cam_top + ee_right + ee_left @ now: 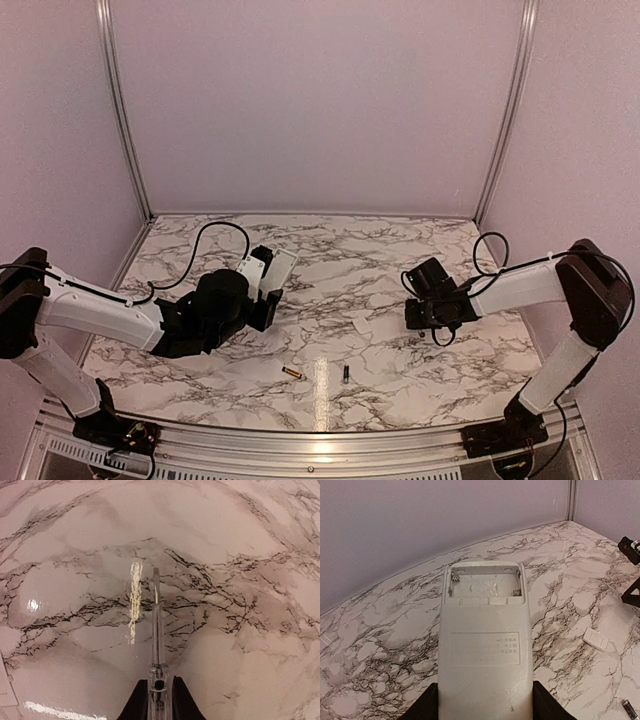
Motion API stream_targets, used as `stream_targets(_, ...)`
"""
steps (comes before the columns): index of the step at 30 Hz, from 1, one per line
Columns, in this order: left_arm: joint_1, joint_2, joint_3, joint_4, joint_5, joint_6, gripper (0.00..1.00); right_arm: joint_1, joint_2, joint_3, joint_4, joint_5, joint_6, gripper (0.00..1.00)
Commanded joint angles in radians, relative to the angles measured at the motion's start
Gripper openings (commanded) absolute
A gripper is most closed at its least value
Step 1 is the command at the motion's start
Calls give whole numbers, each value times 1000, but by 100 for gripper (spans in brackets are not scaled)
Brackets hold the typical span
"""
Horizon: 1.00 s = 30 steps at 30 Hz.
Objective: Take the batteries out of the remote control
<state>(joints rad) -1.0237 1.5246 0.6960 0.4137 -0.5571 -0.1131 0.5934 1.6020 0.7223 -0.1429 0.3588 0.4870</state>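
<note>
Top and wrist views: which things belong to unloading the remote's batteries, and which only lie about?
Job: remote control, compartment empty; gold-brown battery and dark battery, on the table; thin clear rod, in the right gripper.
Lying about: small white piece on the table, maybe the cover.

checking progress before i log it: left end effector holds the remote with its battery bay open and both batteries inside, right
No. The left end effector does hold the remote control with its bay open, but the left wrist view shows the bay empty. In the top view the gold-brown battery and the dark battery lie on the table.
</note>
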Motion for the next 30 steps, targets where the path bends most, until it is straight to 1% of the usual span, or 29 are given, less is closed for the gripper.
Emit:
stream_targets(1,5,-23,-12,17,8,-5,0,-10,28,-3,-19,-17,28,16)
stream_targets(8,5,-24,-12,17,8,-6,0,-10,29,-1,-24,-15,28,17)
stream_targets(14,5,-16,-8,20,6,-6,0,-10,-11,47,-79,-7,1,18)
stream_targets(16,5,-13,-6,20,-1,-5,0,-10,-37,62,-100,-8,-11,24)
stream_targets(18,7,-10,-4,20,-6,-9,0,-11,-65,70,-109,-2,-22,33)
stream_targets(25,8,5,9,0,-1,-36,0,-10,-195,76,-117,-3,-46,69)
stream_targets(28,11,10,26,-18,-4,-60,0,-10,-266,46,-92,-12,-57,85)
stream_targets(30,11,11,37,-38,-1,-87,0,-9,-313,18,-62,-27,-64,93)
